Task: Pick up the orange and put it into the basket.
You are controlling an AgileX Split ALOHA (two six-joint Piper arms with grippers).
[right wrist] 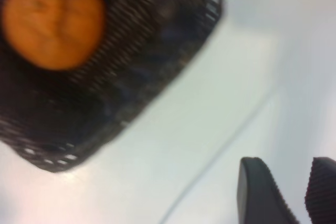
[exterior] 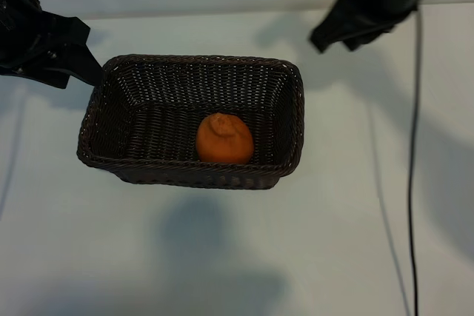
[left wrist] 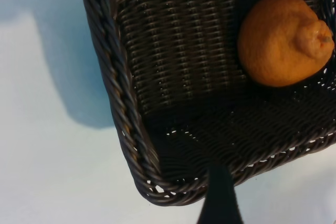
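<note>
The orange (exterior: 224, 139) lies inside the dark woven basket (exterior: 111, 116), near its front wall and right of centre, with nothing touching it. The left wrist view shows the orange (left wrist: 283, 40) resting on the weave of the basket (left wrist: 121, 108), its stem bump up. My left gripper (exterior: 83, 64) sits at the basket's far left corner; one dark finger (left wrist: 219, 198) shows over the rim, gripping nothing. My right gripper (exterior: 337, 33) hangs raised behind the basket's far right corner. Its two fingertips (right wrist: 256, 190) stand apart and empty, away from the orange (right wrist: 52, 19).
The basket stands on a pale tabletop (exterior: 222, 257). A thin black cable (exterior: 412, 183) runs down the table's right side and its shadow shows as a faint line (right wrist: 220, 150) in the right wrist view. Arm shadows fall on the front of the table.
</note>
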